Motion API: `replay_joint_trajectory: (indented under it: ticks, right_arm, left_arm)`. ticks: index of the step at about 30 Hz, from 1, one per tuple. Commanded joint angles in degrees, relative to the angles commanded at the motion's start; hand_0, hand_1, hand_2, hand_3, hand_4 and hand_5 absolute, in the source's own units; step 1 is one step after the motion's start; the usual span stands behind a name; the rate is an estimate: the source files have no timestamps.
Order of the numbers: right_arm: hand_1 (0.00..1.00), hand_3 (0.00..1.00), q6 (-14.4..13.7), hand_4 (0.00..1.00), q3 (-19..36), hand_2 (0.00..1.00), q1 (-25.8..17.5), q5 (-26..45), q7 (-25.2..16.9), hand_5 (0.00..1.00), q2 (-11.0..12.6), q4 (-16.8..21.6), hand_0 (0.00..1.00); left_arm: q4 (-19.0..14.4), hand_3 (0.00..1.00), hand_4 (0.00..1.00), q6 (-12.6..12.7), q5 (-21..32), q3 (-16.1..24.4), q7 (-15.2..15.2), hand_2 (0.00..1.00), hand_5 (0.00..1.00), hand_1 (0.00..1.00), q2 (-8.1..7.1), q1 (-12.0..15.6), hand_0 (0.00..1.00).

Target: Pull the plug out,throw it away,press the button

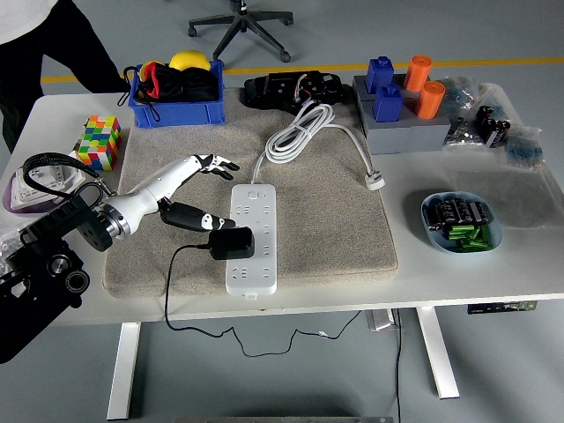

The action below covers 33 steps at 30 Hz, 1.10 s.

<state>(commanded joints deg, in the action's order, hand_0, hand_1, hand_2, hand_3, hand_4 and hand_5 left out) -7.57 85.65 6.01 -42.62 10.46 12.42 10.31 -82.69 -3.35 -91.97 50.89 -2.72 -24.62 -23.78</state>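
A white power strip (251, 238) lies on the beige mat (335, 229), its switch at the far end (255, 188). A black plug adapter (231, 244) sits in a socket on the strip's left side, and its black cable (169, 291) hangs over the table's near edge. My left hand (216, 192), white with black fingertips, reaches in from the left. Its fingers (217, 164) stretch out above the mat left of the strip's far end. Its thumb (198, 218) points at the adapter and touches or nearly touches its top. The hand holds nothing. The right arm is out of view.
The strip's white cord (300, 132) coils behind it and ends in a white plug (376, 182). A blue bin (174, 92), a colour cube (99, 141), a grey block with blue and orange cylinders (401, 106) and a bowl of batteries (461, 222) surround the mat. A person (44, 44) stands far left.
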Motion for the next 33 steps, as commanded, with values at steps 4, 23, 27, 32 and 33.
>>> replay_joint_trajectory:
  ticks: [4, 23, 27, 32, 33]
  right_arm:
    - [0.659, 0.615, 0.01, 0.662, 0.05, 0.643, -0.02, 0.04, -0.01, 0.482, 0.02, 0.0, 0.74]
    - [0.659, 0.615, 0.05, 0.661, 0.42, 0.642, -0.15, -0.12, -0.15, 0.482, -0.27, 0.0, 0.74]
    - [0.659, 0.615, 0.04, 0.661, 0.62, 0.642, -0.21, -0.2, -0.03, 0.482, -0.28, 0.0, 0.74]
    - [0.659, 0.615, 0.03, 0.661, 0.67, 0.643, -0.19, -0.11, -0.07, 0.481, -0.31, 0.0, 0.74]
    - [0.659, 0.615, 0.03, 0.661, 0.65, 0.643, -0.18, -0.12, -0.06, 0.481, -0.31, 0.0, 0.74]
  left_arm:
    - [0.3, 0.79, 0.998, -0.29, -0.08, -1.72, -0.3, 0.733, 0.113, 0.826, -0.07, -0.66, 0.834]
    - [4.14, 0.768, 0.991, 0.46, -1.07, -7.9, -1.42, 0.664, 0.028, 0.735, 0.95, -1.55, 0.805]
    - [4.7, 0.768, 0.991, 0.76, -0.71, -8.65, -1.45, 0.664, 0.028, 0.735, 1.18, -1.95, 0.805]
    - [5.15, 0.747, 0.951, 1.17, -0.61, -9.49, -1.93, 0.621, 0.002, 0.653, 1.5, -2.3, 0.756]
    - [5.29, 0.747, 0.951, 1.21, -0.78, -9.56, -2.11, 0.621, 0.002, 0.653, 1.59, -2.36, 0.756]
